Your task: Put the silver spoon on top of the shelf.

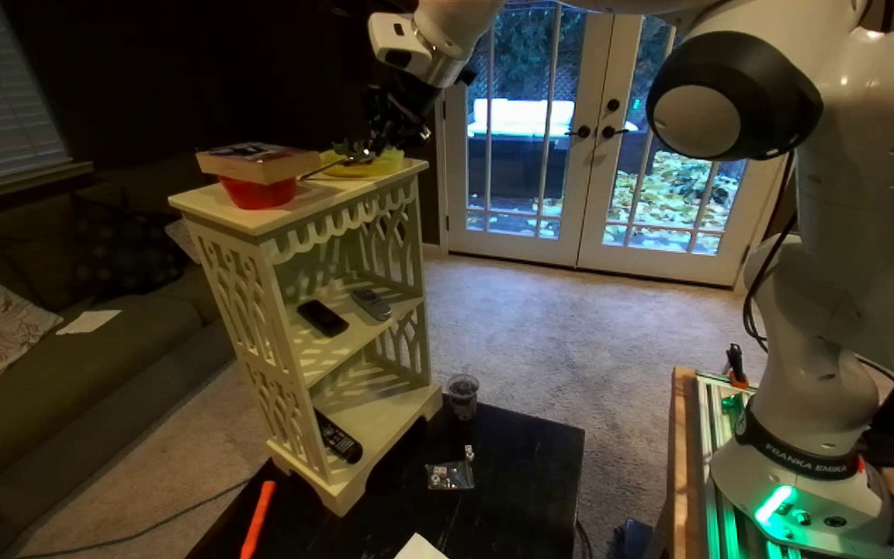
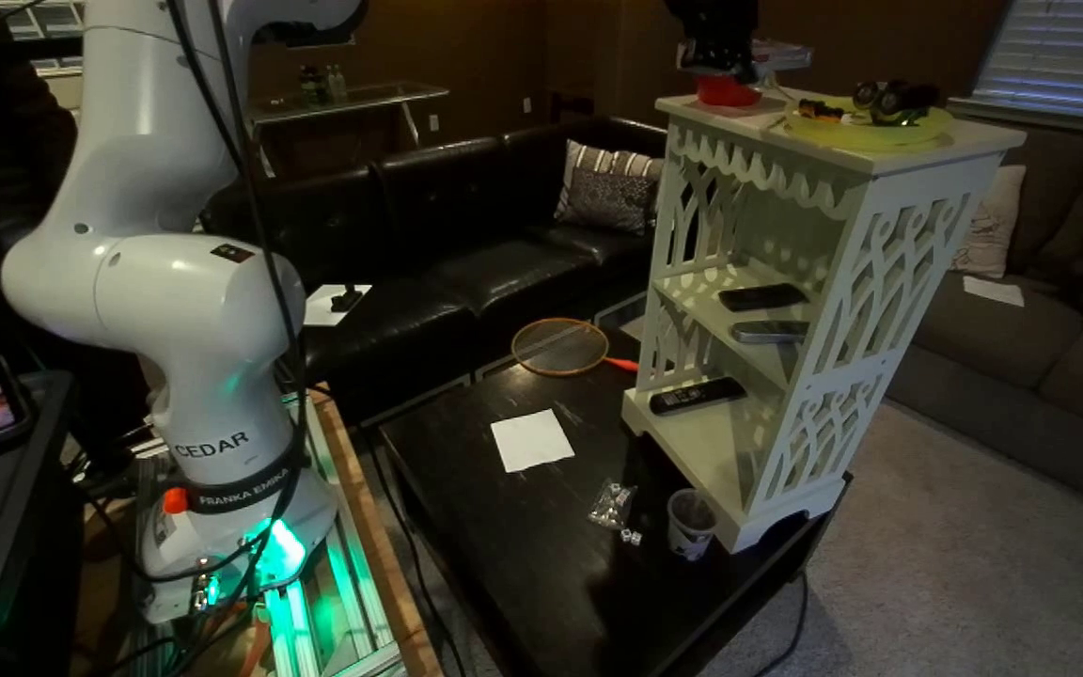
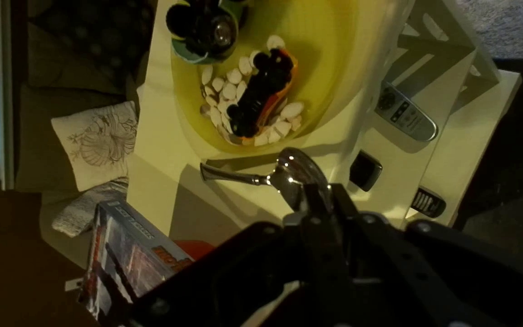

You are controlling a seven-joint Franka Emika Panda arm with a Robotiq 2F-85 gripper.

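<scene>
Silver spoon (image 3: 284,177) tilts over the top of the shelf (image 3: 152,172), near a yellow dish (image 3: 334,59), its bowl's edge pinched tight in the pincer (image 3: 319,194).

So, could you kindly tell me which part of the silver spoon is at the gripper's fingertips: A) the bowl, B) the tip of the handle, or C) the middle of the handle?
A: in the wrist view the gripper meets the spoon's bowl, while the handle points away.
</scene>
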